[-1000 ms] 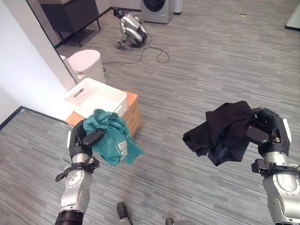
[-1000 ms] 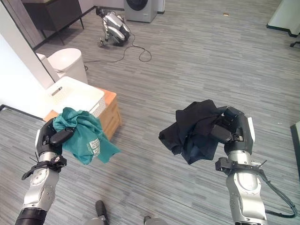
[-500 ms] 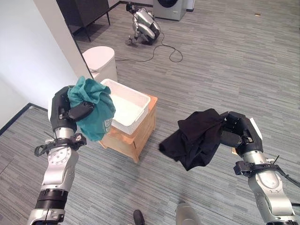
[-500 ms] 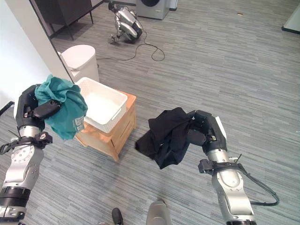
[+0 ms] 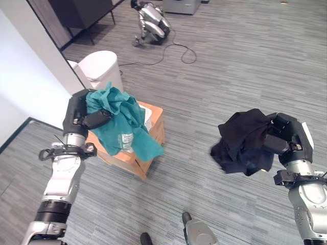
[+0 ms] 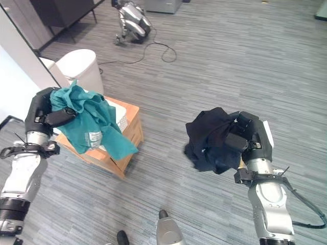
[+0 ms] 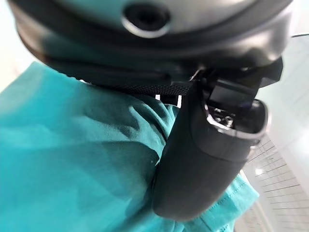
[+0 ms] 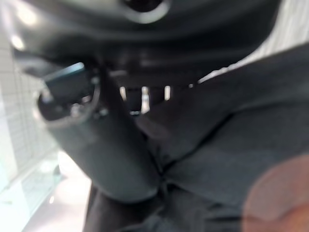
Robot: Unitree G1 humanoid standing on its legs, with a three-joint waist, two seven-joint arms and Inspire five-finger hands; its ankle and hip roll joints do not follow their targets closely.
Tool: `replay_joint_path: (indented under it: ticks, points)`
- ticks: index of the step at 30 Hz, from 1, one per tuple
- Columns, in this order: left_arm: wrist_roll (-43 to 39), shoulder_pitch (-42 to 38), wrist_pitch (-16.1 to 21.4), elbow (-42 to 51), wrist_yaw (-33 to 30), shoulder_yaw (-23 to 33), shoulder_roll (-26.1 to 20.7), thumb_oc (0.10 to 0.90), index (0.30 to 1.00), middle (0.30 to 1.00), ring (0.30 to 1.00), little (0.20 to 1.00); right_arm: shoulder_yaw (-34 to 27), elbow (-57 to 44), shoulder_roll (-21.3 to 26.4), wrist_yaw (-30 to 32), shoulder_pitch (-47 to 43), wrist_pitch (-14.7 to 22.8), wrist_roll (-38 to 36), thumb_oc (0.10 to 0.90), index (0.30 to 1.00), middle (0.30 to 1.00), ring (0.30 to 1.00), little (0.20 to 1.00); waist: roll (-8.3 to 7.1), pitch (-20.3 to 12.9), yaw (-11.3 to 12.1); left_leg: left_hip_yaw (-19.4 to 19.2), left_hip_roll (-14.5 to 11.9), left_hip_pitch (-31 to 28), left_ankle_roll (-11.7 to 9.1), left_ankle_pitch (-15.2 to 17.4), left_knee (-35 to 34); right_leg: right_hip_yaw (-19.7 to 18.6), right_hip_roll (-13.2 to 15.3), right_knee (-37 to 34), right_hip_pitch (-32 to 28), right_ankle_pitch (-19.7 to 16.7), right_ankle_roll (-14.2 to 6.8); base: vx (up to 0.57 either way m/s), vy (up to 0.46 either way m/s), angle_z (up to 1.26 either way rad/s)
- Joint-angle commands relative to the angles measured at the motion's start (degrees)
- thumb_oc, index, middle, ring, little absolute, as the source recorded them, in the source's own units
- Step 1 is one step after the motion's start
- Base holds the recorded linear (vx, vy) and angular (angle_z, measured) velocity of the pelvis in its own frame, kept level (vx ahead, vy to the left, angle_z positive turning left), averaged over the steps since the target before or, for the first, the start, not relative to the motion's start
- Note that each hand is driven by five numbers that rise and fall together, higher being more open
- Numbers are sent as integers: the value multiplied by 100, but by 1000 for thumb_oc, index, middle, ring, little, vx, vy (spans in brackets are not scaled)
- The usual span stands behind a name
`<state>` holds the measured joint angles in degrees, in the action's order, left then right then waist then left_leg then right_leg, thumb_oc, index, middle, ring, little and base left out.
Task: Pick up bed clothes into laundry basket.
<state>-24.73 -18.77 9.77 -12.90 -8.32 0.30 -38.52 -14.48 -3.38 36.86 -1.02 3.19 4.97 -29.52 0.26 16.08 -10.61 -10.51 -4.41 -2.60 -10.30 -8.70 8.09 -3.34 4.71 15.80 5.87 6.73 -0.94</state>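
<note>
Left hand (image 5: pixel 80 115) has its fingers clamped on the crumpled teal cotton shirt (image 5: pixel 120 127), dangling it over the white plastic laundry basket (image 6: pixel 118 118) to drop in, while the right hand (image 5: pixel 286 140) grips the bunched black garment (image 5: pixel 244 142) off to the side, waiting its turn.

No text, label or number can be read

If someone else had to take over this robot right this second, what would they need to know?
Left hand: shut on the teal garment, held up over the white laundry basket on the wooden stand; the cloth drapes across the basket and hides most of it.
Right hand: shut on the black garment, held in the air above the floor, well to the right of the basket.
Done: both garments picked up.
Left: release the teal one into the basket, then bring the black one over and drop it in.
</note>
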Motion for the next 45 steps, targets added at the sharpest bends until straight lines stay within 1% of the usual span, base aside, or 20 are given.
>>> replay_joint_path:
  ticks: [1,2,3,4,5,8,10,11,13,15,16,18,19,22,27,30,31,37,38,45]
  points:
    - [-256,-1376,813,-1,-287,246,-1067,400,300,300,300,300,-210,-400,370,13,-666,706,-420,400,300,300,300,300,-321,-509,-64,-315,-190,229,285,591,509,388,10,-1551,-1044,-691,-368,143,42,24]
    - [-268,-1404,822,-29,-282,221,-1081,400,300,300,300,300,-215,-400,360,10,-662,706,-423,400,300,300,300,300,-335,-519,-51,-330,-176,205,290,576,456,379,19,-1557,-1041,-690,-373,212,78,34]
    - [-247,-1692,770,-190,-275,7,-1430,400,300,300,300,300,-123,-389,416,9,-615,718,-458,400,300,300,300,300,-246,-598,4,-170,-176,253,350,467,-271,328,-11,-1642,-1085,-681,-447,209,73,27]
    - [-251,-1810,768,-306,-297,-124,-1583,400,300,300,300,300,-72,-384,399,8,-621,737,-423,400,300,300,300,300,-222,-608,25,-39,-164,227,344,369,-493,314,-12,-1630,-1089,-671,-474,249,99,15]
    - [-335,-1915,765,-391,-261,-211,-1762,400,300,300,300,300,53,-370,336,-9,-639,676,-402,400,300,300,300,300,-203,-622,21,123,-117,106,355,398,-669,237,-25,-1599,-1070,-623,-490,166,86,3]
    - [-303,-2375,733,-682,-185,-451,-1969,400,300,300,300,300,75,-400,195,-120,-481,678,-501,400,300,300,300,300,-13,-756,-174,-157,-103,-208,334,295,-1220,189,-56,-1657,-1066,-615,-525,178,129,-25]
    - [-293,-2640,656,-1070,-99,-711,-2124,400,300,300,300,300,161,-419,112,-145,-422,675,-492,400,300,300,300,300,87,-804,-235,-168,-26,-330,367,379,-1309,100,-59,-1633,-1057,-617,-559,172,166,-41]
    - [-191,-2869,613,-1254,-93,-880,-2196,400,300,300,300,300,156,-433,50,-167,-348,653,-459,400,300,300,300,300,126,-806,-304,-272,-10,-365,364,401,-1309,71,-33,-1623,-1053,-630,-585,142,147,-46]
    - [-221,-3122,601,-1522,-58,-1080,-2275,400,300,300,300,300,141,-461,-23,-172,-316,645,-456,400,300,300,300,300,129,-806,-303,-320,4,-394,378,435,-1309,22,-21,-1639,-1051,-641,-604,90,99,-35]
    - [-175,-3548,483,-2143,24,-1377,-2308,400,300,300,300,300,249,-441,-71,-194,-264,615,-425,400,300,300,300,300,173,-790,-407,-500,48,-435,415,517,-1309,-96,51,-1675,-1029,-690,-690,107,140,-47]
    - [-185,-3623,496,-2188,33,-1442,-2308,400,300,300,300,300,234,-442,-89,-193,-261,614,-424,400,300,300,300,300,157,-786,-372,-522,49,-440,417,523,-1309,-117,52,-1681,-1027,-695,-695,105,132,-33]
    - [-214,-3798,413,-2709,62,-1489,-2265,400,300,300,300,300,297,-426,-153,-206,-206,583,-453,400,300,300,300,300,163,-765,-455,-678,99,-461,459,613,-1309,-270,96,-1716,-966,-767,-788,100,124,-36]
    - [-216,-3829,418,-2730,67,-1513,-2264,400,300,300,300,300,291,-427,-159,-207,-205,582,-454,400,300,300,300,300,159,-767,-438,-691,100,-459,462,617,-1309,-283,96,-1718,-960,-771,-792,90,126,-40]
    - [-82,-4007,352,-3189,7,-1525,-2270,400,300,300,300,300,248,-455,-266,-219,-77,558,-464,400,300,300,300,300,121,-718,-532,-881,109,-377,485,675,-1309,-438,135,-1741,-786,-887,-902,48,117,-34]
    - [-3,-4066,330,-3416,-79,-1477,-2277,400,300,300,300,300,210,-478,-355,-229,67,533,-437,400,300,300,300,300,70,-676,-558,-1013,95,-265,471,678,-1309,-479,161,-1785,-624,-968,-974,9,56,-22]
    - [-27,-3937,280,-3653,-71,-1313,-2351,400,300,300,300,300,218,-396,-418,-218,212,502,-448,400,300,300,300,300,28,-635,-572,-1063,96,-237,478,693,-1309,-487,176,-1826,-577,-999,-993,24,50,-13]
    - [138,-3816,231,-3765,-51,-1222,-2503,400,300,300,300,300,178,-392,-422,-250,289,467,-429,400,300,300,300,300,13,-618,-568,-1099,104,-231,474,707,-1309,-490,188,-1867,-572,-1021,-1006,20,35,-1]
    - [326,-3534,147,-4049,-53,-949,-2711,400,300,300,300,300,34,-396,-484,-270,466,442,-465,400,300,300,300,300,-20,-552,-577,-1116,102,-169,471,711,-1309,-455,224,-1896,-499,-1047,-1033,4,30,1]
    - [390,-3464,77,-4281,-55,-862,-2782,400,300,300,300,300,-28,-375,-501,-269,539,431,-477,400,300,300,300,300,-35,-520,-591,-1129,98,-143,466,709,-1309,-450,225,-1910,-473,-1063,-1035,6,29,4]
    - [713,-3322,-97,-4849,55,-774,-2818,400,300,300,300,300,-79,-303,-500,-260,675,358,-427,400,300,300,300,300,-70,-414,-672,-1198,65,3,442,670,-1309,-488,197,-1909,-288,-1130,-1033,-4,5,-1]
